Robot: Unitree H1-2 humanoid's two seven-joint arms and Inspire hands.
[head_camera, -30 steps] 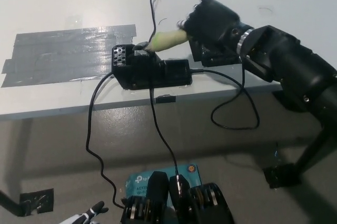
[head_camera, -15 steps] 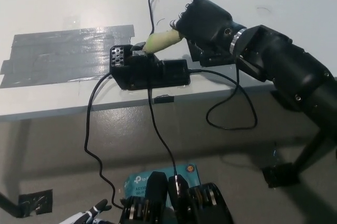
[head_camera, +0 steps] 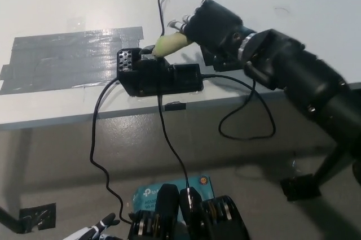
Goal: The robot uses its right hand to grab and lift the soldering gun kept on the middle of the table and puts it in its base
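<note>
**Soldering gun at its base**

We see the right hand point(head_camera: 210, 24) letting go of the soldering gun point(head_camera: 170, 42), whose tip end sits in the black base point(head_camera: 159, 76) on the table point(head_camera: 67, 3). Left hand point(head_camera: 93, 232) low at frame bottom, fingers unclear.

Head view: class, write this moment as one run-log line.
right hand: opening off soldering gun | gun tip: at base | left hand: low, resting | table: grey tape beside base
</note>
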